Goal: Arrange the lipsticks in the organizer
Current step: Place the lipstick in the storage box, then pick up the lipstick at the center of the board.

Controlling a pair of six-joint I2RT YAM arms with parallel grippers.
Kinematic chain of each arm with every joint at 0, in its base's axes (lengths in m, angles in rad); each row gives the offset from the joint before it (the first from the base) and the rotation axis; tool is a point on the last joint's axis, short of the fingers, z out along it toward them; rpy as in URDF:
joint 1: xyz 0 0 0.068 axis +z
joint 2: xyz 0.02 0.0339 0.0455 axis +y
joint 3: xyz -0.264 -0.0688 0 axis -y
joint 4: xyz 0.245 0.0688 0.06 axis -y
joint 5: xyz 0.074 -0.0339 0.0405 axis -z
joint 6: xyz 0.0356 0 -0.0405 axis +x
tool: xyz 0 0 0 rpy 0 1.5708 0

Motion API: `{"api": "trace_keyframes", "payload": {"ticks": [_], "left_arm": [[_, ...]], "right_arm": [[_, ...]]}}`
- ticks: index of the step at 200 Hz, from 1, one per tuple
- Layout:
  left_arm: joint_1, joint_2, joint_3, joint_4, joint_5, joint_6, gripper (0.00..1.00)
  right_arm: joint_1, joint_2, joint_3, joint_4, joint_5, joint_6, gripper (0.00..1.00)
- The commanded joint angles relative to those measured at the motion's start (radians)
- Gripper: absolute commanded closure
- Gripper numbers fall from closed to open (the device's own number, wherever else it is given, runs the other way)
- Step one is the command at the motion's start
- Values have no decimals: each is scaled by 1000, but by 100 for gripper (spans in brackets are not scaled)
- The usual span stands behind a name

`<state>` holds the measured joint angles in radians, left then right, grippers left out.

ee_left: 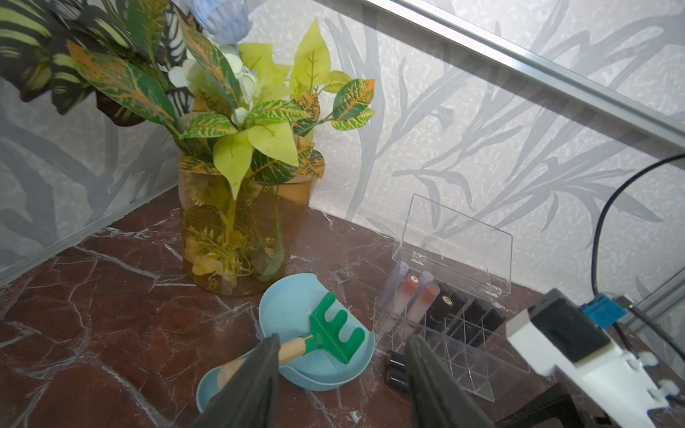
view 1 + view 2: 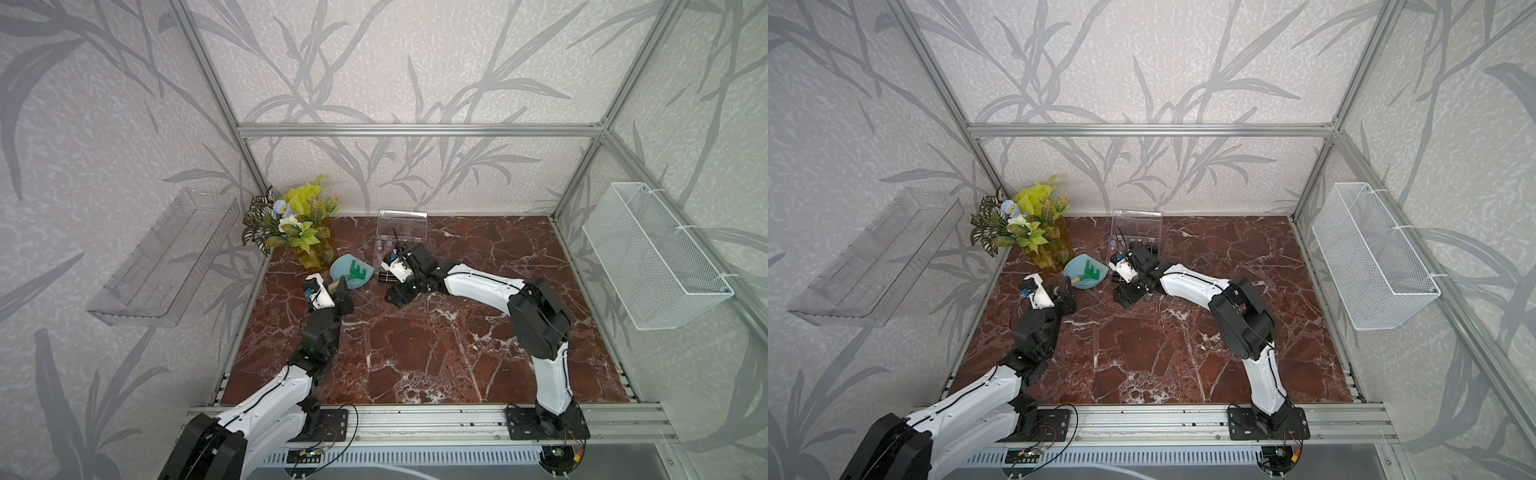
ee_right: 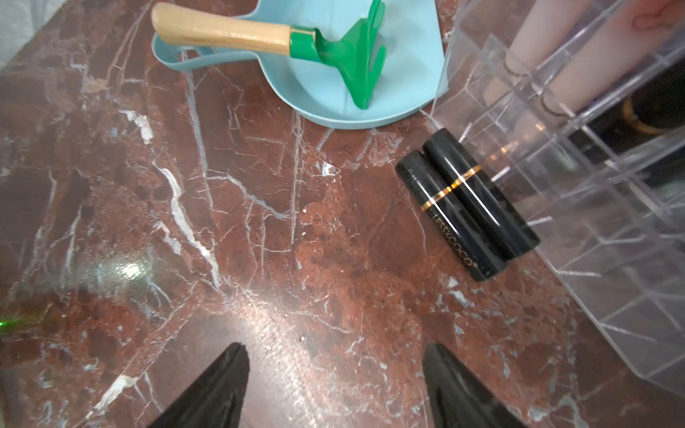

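Right gripper [image 3: 333, 361] spread, empty — two black lipsticks [image 3: 467, 207] lie beside organizer [image 3: 600, 237]; left gripper [image 1: 344, 342] parted, empty too.

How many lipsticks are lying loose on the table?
2. The lettered black lipstick and the plain black lipstick lie side by side beside the organizer. The right arm may hide more.

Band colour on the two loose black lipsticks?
Gold, on both lipsticks; clearest in the right wrist view.
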<state>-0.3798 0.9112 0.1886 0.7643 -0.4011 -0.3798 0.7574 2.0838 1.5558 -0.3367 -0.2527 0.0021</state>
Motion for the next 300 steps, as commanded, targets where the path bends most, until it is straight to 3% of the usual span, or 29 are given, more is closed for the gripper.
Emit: {"api": "trace_keyframes", "payload": {"ticks": [1, 52, 300], "left_arm": [[23, -12, -20, 36, 33, -26, 44], [35, -19, -24, 36, 50, -28, 44], [38, 8, -14, 39, 80, -21, 44]], "right_arm": [[7, 35, 62, -45, 47, -37, 21], [8, 110, 148, -51, 67, -62, 13], [6, 329, 387, -180, 66, -99, 15]]}}
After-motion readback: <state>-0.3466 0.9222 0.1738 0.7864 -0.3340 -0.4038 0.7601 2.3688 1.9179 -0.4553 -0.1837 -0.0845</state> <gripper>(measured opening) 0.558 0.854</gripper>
